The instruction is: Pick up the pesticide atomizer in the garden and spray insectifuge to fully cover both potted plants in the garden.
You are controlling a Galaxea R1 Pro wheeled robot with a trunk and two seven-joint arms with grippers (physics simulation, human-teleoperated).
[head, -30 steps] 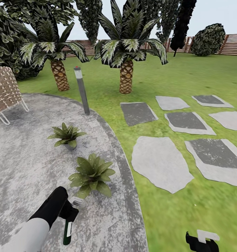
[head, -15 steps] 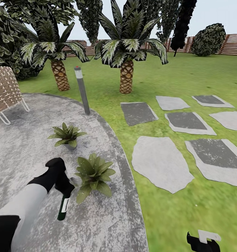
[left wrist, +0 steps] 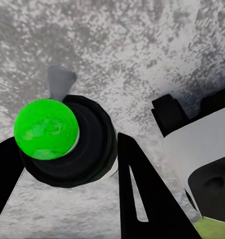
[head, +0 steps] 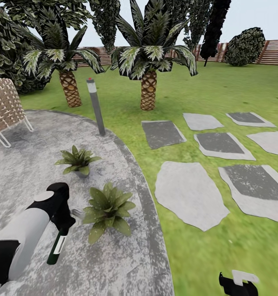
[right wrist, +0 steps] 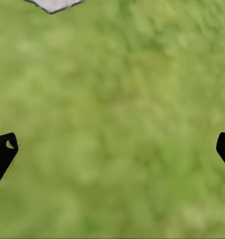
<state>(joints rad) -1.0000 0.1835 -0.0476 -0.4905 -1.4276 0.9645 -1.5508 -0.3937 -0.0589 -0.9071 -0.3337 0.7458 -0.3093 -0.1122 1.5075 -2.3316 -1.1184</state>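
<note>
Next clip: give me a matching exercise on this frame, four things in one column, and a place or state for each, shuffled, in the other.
Things:
1. pesticide atomizer
2. right end effector
3. nearer potted plant
4. garden lamp post

Places or states:
A. stands at the patio's edge, next to the lawn
B. open above grass
C. held in the left end effector, hanging downward
D. on the paving, just right of the left end effector in the head view

Pairs: 1-C, 2-B, 3-D, 4-A
</note>
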